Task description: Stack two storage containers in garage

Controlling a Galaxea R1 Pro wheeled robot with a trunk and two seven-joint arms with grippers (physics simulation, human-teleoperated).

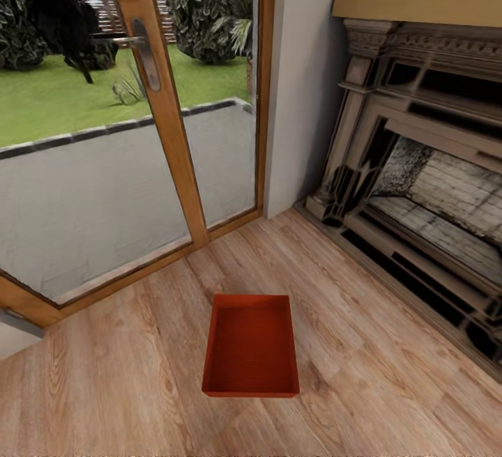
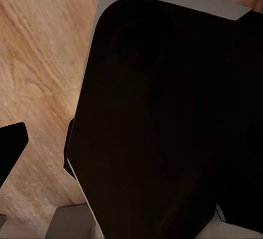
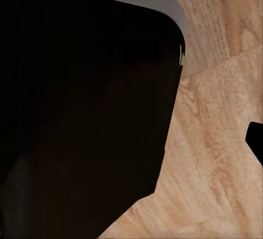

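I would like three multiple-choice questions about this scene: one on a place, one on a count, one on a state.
1. Where does the storage container stand?
A. on the wood plank floor
B. inside the fireplace
C. outside on the lawn

2. How many orange-red containers show in the head view?
A. one
B. two
C. three

3. What is the container's state?
A. full of books
B. empty and open-topped
C. covered with a lid

Answers: 1 A, it rests on the planks between the glass door and the fireplace. 2 A, a single bin shows. 3 B, its bare bottom is visible.
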